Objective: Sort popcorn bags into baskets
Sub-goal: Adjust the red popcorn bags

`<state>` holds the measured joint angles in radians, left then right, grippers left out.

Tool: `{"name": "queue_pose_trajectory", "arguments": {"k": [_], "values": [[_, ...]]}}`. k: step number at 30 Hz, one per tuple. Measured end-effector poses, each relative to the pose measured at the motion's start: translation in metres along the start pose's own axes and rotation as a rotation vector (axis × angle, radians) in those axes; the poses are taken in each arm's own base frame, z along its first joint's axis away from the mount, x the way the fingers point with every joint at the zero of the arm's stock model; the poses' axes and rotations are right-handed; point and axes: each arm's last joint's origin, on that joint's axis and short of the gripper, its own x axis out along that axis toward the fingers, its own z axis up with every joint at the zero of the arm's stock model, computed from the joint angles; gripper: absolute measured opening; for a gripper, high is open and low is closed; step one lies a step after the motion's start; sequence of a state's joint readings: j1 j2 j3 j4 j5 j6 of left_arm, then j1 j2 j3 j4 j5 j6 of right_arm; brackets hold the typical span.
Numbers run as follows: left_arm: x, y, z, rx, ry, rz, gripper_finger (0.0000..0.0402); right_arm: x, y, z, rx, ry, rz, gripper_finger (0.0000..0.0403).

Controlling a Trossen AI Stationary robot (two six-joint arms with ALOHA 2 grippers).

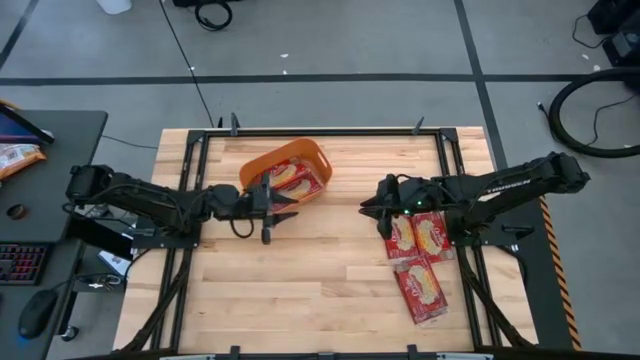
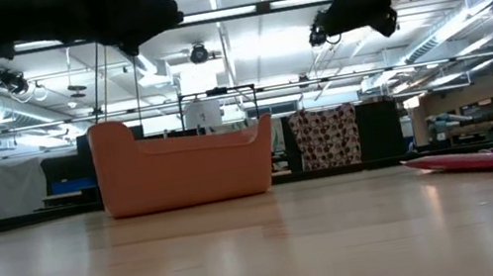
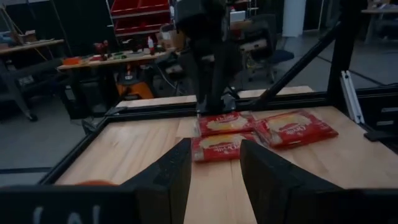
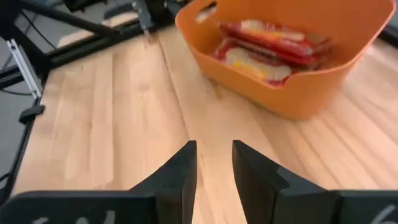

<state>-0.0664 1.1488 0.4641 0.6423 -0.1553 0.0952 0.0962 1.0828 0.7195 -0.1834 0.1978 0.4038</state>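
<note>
The orange basket (image 1: 300,152) stands on the table's far-left part and holds a few red popcorn packets (image 4: 267,46). Three more red packets lie flat on the right side: two side by side (image 1: 420,236) and one nearer the front edge (image 1: 420,290). My left gripper (image 1: 278,208) is open, raised just off the basket's near side, and points toward the right. My right gripper (image 1: 372,212) is also open. It hovers above the table at the left edge of the paired packets and points toward the basket (image 2: 186,168). In the left wrist view the table packets (image 3: 217,148) lie ahead between the fingers.
Bare wood (image 1: 330,250) lies between the basket and the loose packets. A black metal frame (image 1: 330,131) runs around the tabletop. Left of the table is a desk with a keyboard (image 1: 20,262), a mouse and an orange-and-white snack bag (image 1: 15,155).
</note>
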Motion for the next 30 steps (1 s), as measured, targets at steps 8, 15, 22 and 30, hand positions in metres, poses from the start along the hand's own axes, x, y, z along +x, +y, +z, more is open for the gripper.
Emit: {"name": "queue_pose_trajectory", "arguments": {"k": [8,15,22,30], "values": [[-0.003,0.004,0.000,-0.019,-0.078,0.035,0.0141,-0.006,0.005,0.014,0.088,0.243,-0.063,0.0107],[-0.005,0.007,0.014,-0.039,-0.221,0.057,0.0141,-0.010,0.018,0.014,0.163,0.430,-0.134,0.0107],[-0.004,0.006,0.010,-0.062,-0.186,0.048,0.0141,-0.010,0.034,-0.017,0.257,0.681,-0.260,0.0107],[-0.003,0.005,0.002,-0.162,-0.104,0.036,0.0141,-0.011,0.045,-0.051,0.319,0.932,-0.487,0.0107]]}}
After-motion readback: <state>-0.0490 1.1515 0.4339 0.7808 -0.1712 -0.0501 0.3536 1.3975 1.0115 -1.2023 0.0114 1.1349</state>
